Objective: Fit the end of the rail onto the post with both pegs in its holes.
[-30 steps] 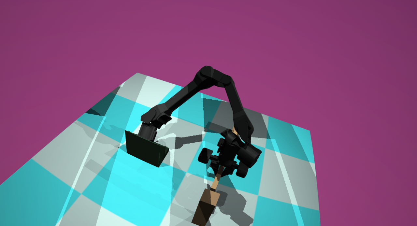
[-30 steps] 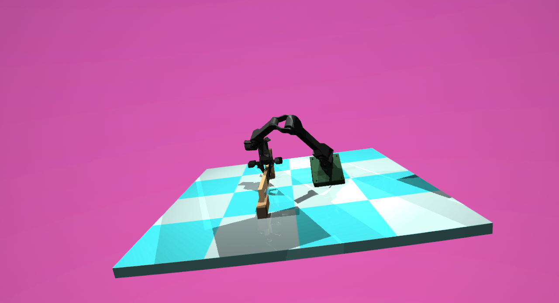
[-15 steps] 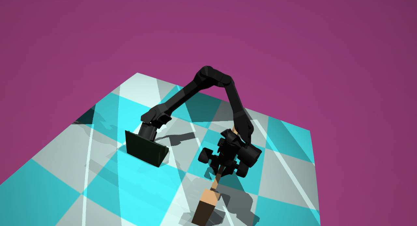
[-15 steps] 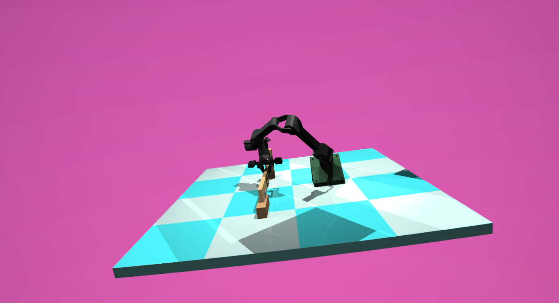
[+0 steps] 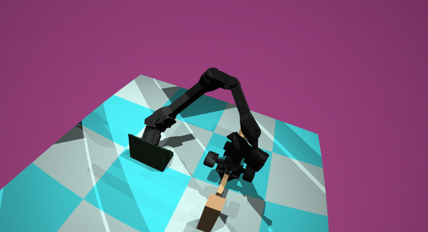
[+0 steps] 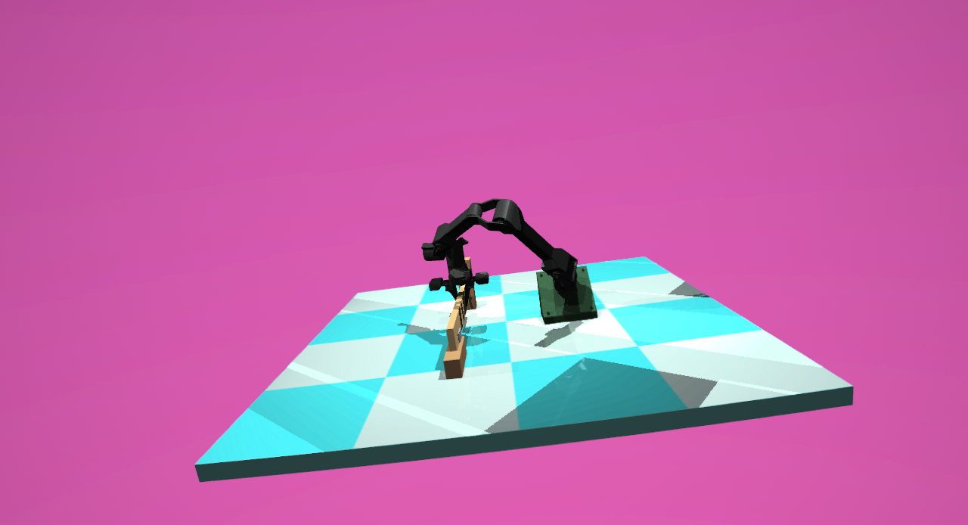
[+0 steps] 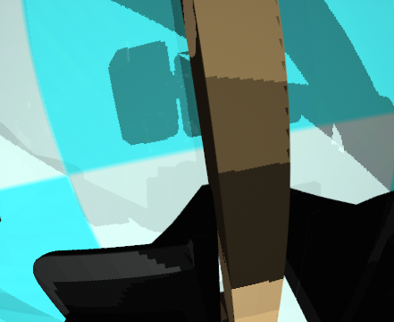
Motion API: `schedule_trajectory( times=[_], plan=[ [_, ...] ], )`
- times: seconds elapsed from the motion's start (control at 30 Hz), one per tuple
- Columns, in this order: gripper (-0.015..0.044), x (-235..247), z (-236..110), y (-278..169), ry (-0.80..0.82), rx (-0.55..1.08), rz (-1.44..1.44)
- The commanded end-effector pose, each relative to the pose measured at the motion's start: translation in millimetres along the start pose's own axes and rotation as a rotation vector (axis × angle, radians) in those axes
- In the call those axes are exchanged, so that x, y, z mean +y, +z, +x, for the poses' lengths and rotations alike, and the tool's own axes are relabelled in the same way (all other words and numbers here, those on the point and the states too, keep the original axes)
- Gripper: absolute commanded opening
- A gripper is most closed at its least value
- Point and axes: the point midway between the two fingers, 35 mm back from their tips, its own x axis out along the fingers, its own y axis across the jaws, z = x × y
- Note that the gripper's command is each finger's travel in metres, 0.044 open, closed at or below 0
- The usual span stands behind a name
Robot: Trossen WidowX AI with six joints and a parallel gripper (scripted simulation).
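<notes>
The long wooden rail (image 5: 222,185) (image 6: 455,329) (image 7: 245,120) runs from under my wrist to the low footboard block (image 5: 216,203) (image 6: 454,365), where its far end sits. My gripper (image 5: 228,168) (image 6: 460,283) (image 7: 228,189) is shut on the rail near its post end and holds that end up off the table. In the wrist view the rail runs straight up the middle between the two dark fingers. A sliver of the wooden post (image 5: 239,134) (image 6: 470,298) shows behind the wrist. The pegs and the rail's holes are hidden by the gripper.
The arm's dark base plate (image 5: 149,154) (image 6: 565,297) stands on the checkered cyan and grey table (image 5: 74,170) (image 6: 643,346). The table's edges drop off on all sides.
</notes>
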Motion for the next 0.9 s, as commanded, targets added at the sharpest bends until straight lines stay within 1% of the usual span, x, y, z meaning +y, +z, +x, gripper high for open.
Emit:
schedule_trajectory(
  times=[0.0,0.87],
  plan=[
    [0.0,-2.9,-5.7,0.5,-0.015,0.002,-0.006],
    [0.0,-2.8,-4.6,2.8,-0.015,0.002,-0.006]
  ],
)
